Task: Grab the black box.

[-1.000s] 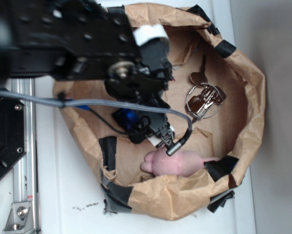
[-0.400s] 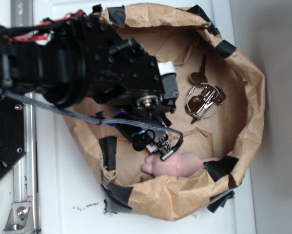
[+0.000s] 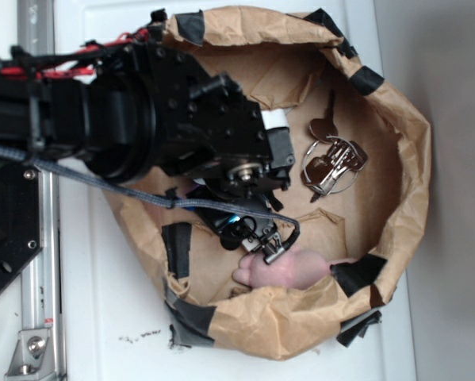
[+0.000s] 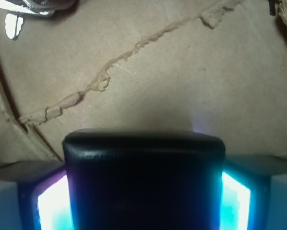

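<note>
The black box (image 4: 143, 182), glossy with rounded corners, fills the lower middle of the wrist view. My gripper (image 4: 143, 196) is shut on it, its glowing blue pads (image 4: 50, 206) pressed flush against the box's two sides. Brown paper with a torn seam lies just beyond the box. In the exterior view the black arm (image 3: 213, 143) reaches down into the brown paper bag (image 3: 411, 159) and its jaws show just above the pink toy.
A key bunch (image 3: 332, 163) lies on the paper to the right of the arm, and its edge shows in the wrist view as keys (image 4: 28, 7). A pink rounded toy (image 3: 289, 268) rests by the bag's near wall. Black tape patches (image 3: 176, 246) mark the paper. A grey cable (image 3: 221, 205) crosses the bag.
The arm was already reaching into the bag earlier, its jaws near the pink toy. It barely shifted over the last half second.
</note>
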